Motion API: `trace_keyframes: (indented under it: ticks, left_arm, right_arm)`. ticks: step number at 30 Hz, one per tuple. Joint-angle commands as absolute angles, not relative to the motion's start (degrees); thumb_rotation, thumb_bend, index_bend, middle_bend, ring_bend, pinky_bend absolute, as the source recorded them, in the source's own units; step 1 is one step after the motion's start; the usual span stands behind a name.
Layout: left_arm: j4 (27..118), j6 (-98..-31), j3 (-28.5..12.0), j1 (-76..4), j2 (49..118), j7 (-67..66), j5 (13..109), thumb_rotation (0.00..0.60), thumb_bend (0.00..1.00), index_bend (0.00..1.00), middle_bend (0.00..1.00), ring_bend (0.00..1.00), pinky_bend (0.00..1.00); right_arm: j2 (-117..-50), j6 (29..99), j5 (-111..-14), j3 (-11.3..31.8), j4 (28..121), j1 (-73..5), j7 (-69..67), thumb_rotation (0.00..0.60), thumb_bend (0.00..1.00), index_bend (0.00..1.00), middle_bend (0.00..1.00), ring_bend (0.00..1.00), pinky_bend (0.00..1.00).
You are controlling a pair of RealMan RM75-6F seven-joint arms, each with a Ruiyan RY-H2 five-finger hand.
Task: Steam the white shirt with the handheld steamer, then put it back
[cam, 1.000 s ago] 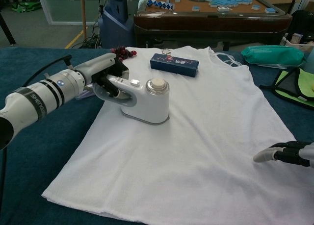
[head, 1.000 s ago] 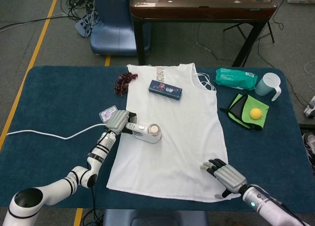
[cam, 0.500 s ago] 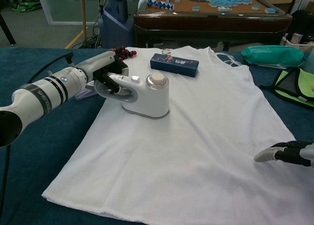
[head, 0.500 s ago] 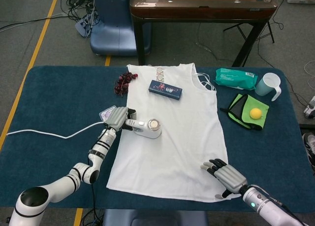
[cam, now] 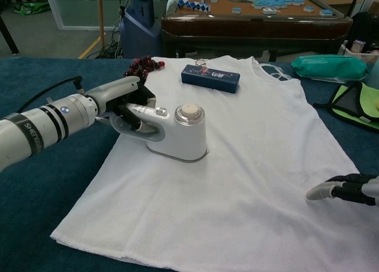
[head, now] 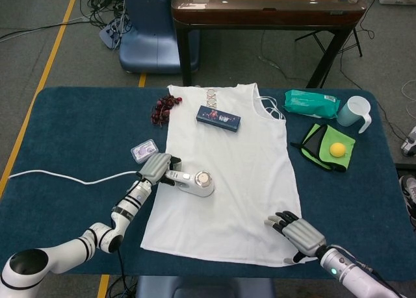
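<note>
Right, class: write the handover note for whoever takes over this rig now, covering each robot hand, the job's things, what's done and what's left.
Left robot hand: grips the handle of the handheld steamer, which sits flat on the left side of the white shirt.
Right robot hand: holds nothing, fingers apart, resting on the shirt's lower right corner.
Shirt lies spread on the table; a dark blue box lies near its collar.
Done: steamer picked up and on the fabric.
Left: finish steaming, then put the steamer back.
</note>
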State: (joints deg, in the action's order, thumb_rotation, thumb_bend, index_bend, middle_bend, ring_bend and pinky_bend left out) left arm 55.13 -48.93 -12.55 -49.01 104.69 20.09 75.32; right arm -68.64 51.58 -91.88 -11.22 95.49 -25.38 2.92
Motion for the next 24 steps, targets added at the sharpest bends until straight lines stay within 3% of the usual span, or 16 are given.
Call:
trace_keyframes:
  ticks: [1,14,24]
  left_arm:
    - [58.1,-50.1,-10.8,-47.8,103.2,19.3,77.0,0.600,0.19,0.89,0.68,0.55,0.57]
    - [66.1,-54.8,-7.0,-44.8,100.1,16.1,81.0,0.600,0.19,0.89,0.68,0.55,0.57]
    - [69.0,-53.7,-6.3,-44.0,98.2,15.4,80.6,0.600,0.19,0.89,0.68,0.55,0.57]
  right_arm:
    - [-68.5,51.6,-92.1,-11.3,95.6,-25.4,2.9,0.568,0.00,0.00,0.09,0.00,0.00]
    - [-67.7,52.7,-93.3,-12.1,95.9,-24.9,2.3,0.568,0.00,0.00,0.09,0.00,0.00]
    - [-67.0,54.1,-93.9,-12.2,96.0,-24.3,1.7,0.568,0.00,0.00,0.09,0.00,0.00]
